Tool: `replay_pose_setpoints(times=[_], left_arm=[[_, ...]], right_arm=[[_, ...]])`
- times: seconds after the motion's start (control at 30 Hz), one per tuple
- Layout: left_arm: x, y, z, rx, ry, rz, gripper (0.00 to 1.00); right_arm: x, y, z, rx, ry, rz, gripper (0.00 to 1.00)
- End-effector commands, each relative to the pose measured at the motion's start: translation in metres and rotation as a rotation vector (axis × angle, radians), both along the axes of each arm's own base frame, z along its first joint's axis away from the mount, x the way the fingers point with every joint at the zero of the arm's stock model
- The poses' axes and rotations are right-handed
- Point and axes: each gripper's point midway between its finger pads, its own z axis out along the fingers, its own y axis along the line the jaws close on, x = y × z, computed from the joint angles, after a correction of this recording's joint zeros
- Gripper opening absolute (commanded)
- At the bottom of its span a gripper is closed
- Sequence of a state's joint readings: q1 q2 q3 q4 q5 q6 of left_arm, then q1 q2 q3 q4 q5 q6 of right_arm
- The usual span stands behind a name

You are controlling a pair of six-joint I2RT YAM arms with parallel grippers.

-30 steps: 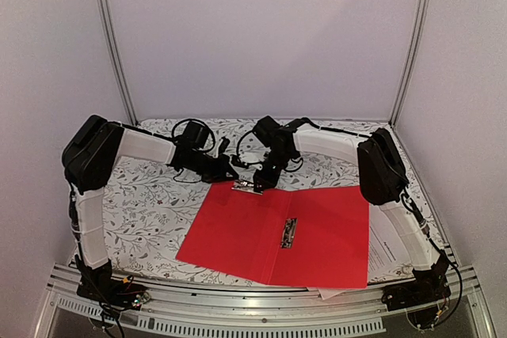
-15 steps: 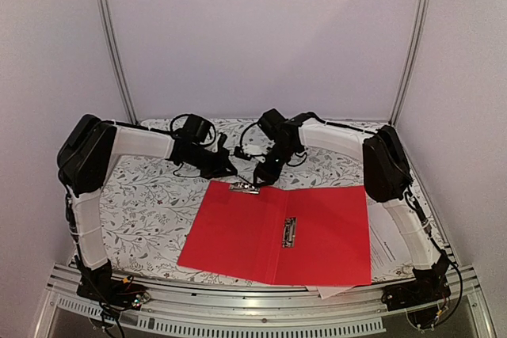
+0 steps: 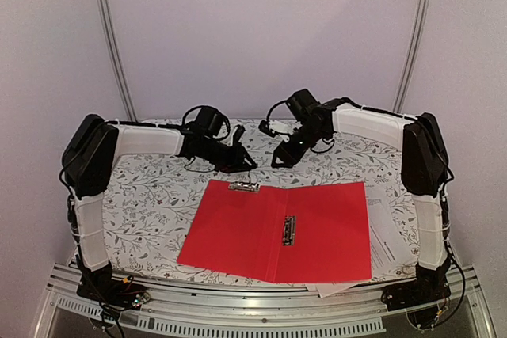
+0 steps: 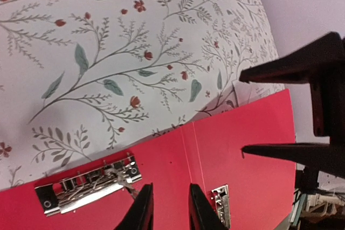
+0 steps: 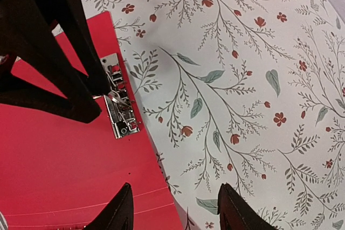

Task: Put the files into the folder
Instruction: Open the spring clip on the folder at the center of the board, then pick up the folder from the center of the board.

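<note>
The red folder (image 3: 238,231) lies open and flat at the front of the table. One metal clip (image 3: 244,187) sits at its far edge and another (image 3: 289,229) on its spine. The files (image 3: 390,241), white printed sheets, lie mostly hidden under the folder's right half. My left gripper (image 3: 247,165) hovers just over the far clip (image 4: 86,187), its jaws a narrow gap apart and empty (image 4: 170,208). My right gripper (image 3: 279,160) is wide open and empty, raised over the folder's far edge (image 5: 175,208). The far clip also shows in the right wrist view (image 5: 119,111).
The table has a white cloth with a floral print (image 3: 150,195). White walls and metal posts (image 3: 111,45) enclose the back and sides. The arms' bases stand at the near rail (image 3: 253,314).
My right gripper has lifted off the far clip and moved back and to the right. My left gripper has moved right, over that clip. The folder has shifted slightly.
</note>
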State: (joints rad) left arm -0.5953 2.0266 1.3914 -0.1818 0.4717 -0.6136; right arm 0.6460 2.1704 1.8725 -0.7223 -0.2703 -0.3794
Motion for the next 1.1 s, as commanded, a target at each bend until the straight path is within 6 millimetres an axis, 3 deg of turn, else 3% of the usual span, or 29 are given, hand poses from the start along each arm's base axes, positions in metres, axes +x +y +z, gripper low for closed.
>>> replay_pose_setpoints(times=[0.0, 0.1, 0.23, 0.4, 0.5, 0.57, 0.7, 0.77, 1.07], left_arm=[[-0.012, -0.033, 0.008, -0.075, -0.023, -0.146, 0.3], [-0.017, -0.036, 0.015, -0.08, -0.077, -0.195, 0.42], [-0.02, -0.033, 0.023, -0.056, -0.139, -0.239, 0.49], [-0.011, -0.015, 0.041, 0.0, -0.274, -0.174, 0.55], [-0.003, 0.006, 0.043, 0.076, -0.337, -0.077, 0.58], [0.006, 0.019, 0.039, 0.144, -0.358, -0.018, 0.61], [0.02, 0.042, 0.01, 0.322, -0.294, 0.075, 0.67], [0.025, 0.044, -0.003, 0.364, -0.265, 0.09, 0.68], [0.017, 0.011, -0.032, 0.267, -0.153, 0.004, 0.76]], right_arm=[[0.01, -0.029, 0.004, -0.007, -0.009, -0.129, 0.53], [0.006, -0.039, 0.001, -0.009, 0.002, -0.156, 0.53], [0.001, -0.044, -0.002, -0.016, 0.012, -0.174, 0.53], [-0.005, -0.044, -0.001, 0.006, 0.024, -0.179, 0.53], [-0.008, -0.044, -0.003, 0.012, 0.041, -0.182, 0.53], [-0.009, -0.044, -0.003, 0.016, 0.047, -0.184, 0.53], [-0.013, -0.046, -0.003, 0.017, 0.056, -0.191, 0.53], [-0.013, -0.048, -0.004, 0.012, 0.055, -0.198, 0.53], [-0.012, -0.061, -0.006, -0.032, 0.031, -0.241, 0.53]])
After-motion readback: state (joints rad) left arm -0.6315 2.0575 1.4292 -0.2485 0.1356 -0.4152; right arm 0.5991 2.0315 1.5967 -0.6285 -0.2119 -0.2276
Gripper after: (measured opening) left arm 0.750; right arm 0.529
